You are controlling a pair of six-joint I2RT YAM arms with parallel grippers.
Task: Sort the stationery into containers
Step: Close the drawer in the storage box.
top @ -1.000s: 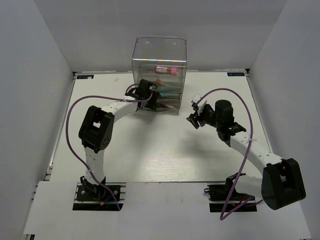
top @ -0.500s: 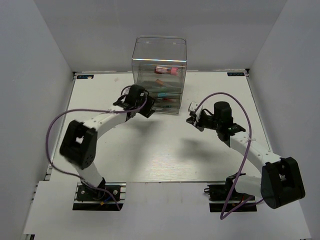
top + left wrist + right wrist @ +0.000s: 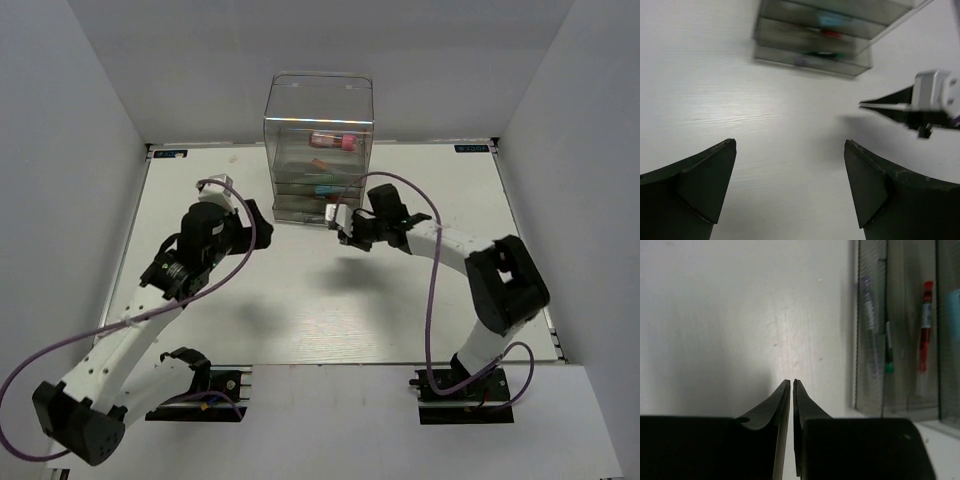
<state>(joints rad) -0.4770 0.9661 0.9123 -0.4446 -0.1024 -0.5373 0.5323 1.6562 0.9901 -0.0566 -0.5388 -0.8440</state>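
Note:
The containers are one clear box (image 3: 318,120) with stacked grey drawers (image 3: 812,35), standing at the back of the table. A pink tube (image 3: 333,140) lies in its upper part. Through the drawer fronts (image 3: 897,330) I see a red pen (image 3: 926,325), a thin dark pen with a green end (image 3: 887,347), a pale purple pen (image 3: 869,325) and a light blue marker (image 3: 954,305). My left gripper (image 3: 258,222) (image 3: 790,145) is wide open and empty, left of the box. My right gripper (image 3: 343,233) (image 3: 791,382) is shut on nothing, just in front of the lowest drawer.
The white table (image 3: 300,300) is ringed by grey walls. Purple cables loop from both arms over the table. In the left wrist view my right gripper (image 3: 920,102) shows at the right, its fingers pointing left.
My left arm pulled back from the drawers to the left and its jaws opened wide. My right arm swung left to the front of the drawers and its jaws shut.

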